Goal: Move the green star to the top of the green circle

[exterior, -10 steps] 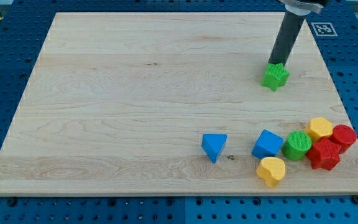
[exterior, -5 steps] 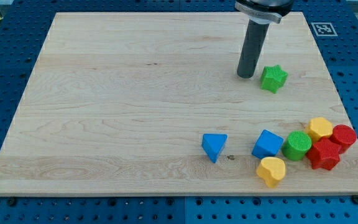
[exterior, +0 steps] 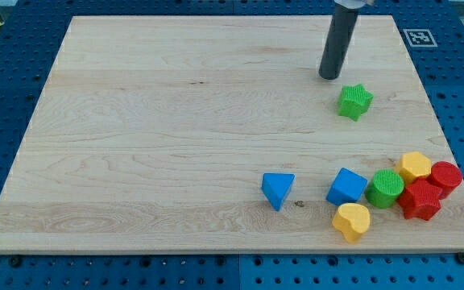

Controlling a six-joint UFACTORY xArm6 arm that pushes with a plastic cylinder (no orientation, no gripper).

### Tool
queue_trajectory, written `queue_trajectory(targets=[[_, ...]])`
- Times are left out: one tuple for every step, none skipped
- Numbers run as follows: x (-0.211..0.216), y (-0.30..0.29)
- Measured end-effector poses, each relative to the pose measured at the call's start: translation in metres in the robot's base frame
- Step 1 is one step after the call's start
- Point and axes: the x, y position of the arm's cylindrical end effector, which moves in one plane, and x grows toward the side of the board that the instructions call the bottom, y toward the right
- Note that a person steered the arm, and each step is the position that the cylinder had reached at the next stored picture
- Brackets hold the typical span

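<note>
Green star (exterior: 354,101) sits right of the board's middle, well above the green circle (exterior: 386,188) | rod's tip (exterior: 329,76) bare, holding nothing, just up-left of the star, apart | best: push gently down-right, stopping short of the circle.

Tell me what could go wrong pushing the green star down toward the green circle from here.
My tip sits up-left of the green star, apart from it, so an off-centre push could send the star toward the view's right edge. The green circle is packed against the blue block, yellow block and red blocks; overshooting could scatter them.
</note>
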Motion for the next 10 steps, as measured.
queue_trajectory(targets=[[0.021,0.008],[0.061,0.008],[0.112,0.008],[0.160,0.008],[0.192,0.008],[0.202,0.008],[0.204,0.008],[0.207,0.007],[0.207,0.007],[0.182,0.009]])
